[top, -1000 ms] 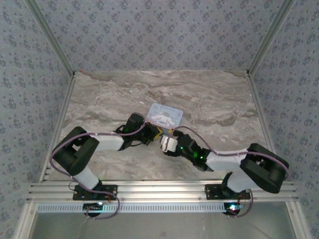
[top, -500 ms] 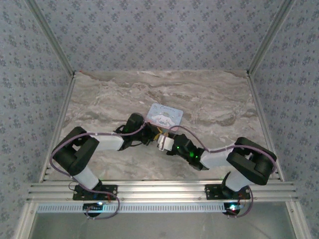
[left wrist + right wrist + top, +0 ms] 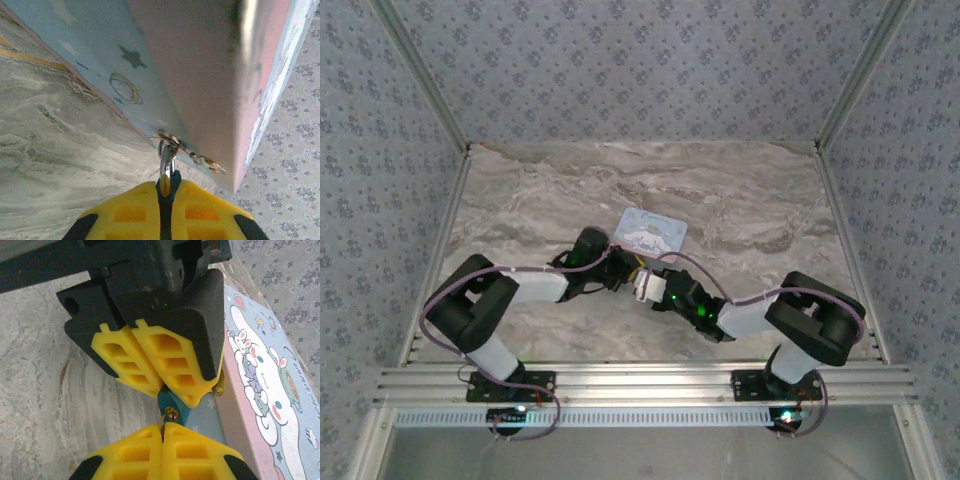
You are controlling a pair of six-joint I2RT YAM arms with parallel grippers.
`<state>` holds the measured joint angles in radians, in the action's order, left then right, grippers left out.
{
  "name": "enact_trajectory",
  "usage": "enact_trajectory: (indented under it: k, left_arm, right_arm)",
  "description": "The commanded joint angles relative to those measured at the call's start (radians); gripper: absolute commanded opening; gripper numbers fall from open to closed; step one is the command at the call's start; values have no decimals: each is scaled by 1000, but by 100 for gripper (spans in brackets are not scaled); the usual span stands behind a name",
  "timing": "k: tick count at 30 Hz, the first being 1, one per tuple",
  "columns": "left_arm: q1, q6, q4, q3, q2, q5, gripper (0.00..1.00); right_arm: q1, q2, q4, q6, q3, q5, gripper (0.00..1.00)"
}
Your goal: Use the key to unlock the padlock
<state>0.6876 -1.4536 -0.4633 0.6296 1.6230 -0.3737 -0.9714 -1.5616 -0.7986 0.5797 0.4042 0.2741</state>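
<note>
**Padlock point(image 3: 172, 407) held at tin point(image 3: 260, 390) hasp point(image 3: 172, 140)**

I find the light-blue tin lying flat with its lid shut and the interior hidden. The padlock hangs from its hasp, clamped in my left gripper point(image 3: 165, 192). My right gripper point(image 3: 162, 437) is pressed together just below the padlock, apparently on a brass key point(image 3: 169, 415)

Soft even light, blurred close-ups

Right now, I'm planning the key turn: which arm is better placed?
Right, probably: the right pincer grips the key at the padlock, whose body the left pincer clamps.
</note>
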Motion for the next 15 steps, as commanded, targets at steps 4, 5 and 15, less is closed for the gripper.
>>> enact_trajectory:
  k: [4,5,15]
  left_arm:
    - [12,-9,-7,26,-35,-27,0]
    - [13,-10,-6,27,-35,-27,0]
    - [13,-14,-11,23,-29,-21,0]
  right_arm:
    - [-1,-6,-80,-80,17,74,0]
    - [-1,-4,-82,-96,15,77,0]
    - [7,5,-84,-478,18,106,0]
